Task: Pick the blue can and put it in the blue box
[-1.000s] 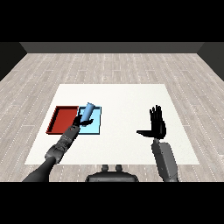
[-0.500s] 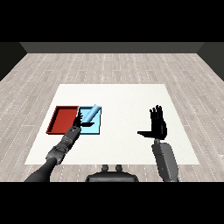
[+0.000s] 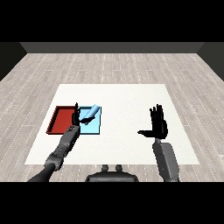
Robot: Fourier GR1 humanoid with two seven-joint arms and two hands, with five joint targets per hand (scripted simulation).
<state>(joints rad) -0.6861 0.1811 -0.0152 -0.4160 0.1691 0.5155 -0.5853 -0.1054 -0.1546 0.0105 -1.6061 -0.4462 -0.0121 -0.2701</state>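
Observation:
The blue can [image 3: 91,113] lies tilted on its side inside the light blue tray [image 3: 94,127], reaching toward that tray's far edge. My left hand [image 3: 76,114] stands open just left of the can, fingers straight up, over the border between the two trays, its thumb across the can's near end. My right hand [image 3: 157,124] is raised open over the table's right half, fingers spread, thumb pointing left, holding nothing.
The red tray [image 3: 60,121] lies against the left side of the light blue tray. Both trays sit on the white table [image 3: 122,100], which has a grey plank floor around it.
The left hand has let go of the can and opened; the can has gone from upright in the hand to lying in the light blue tray. The right hand stayed still.

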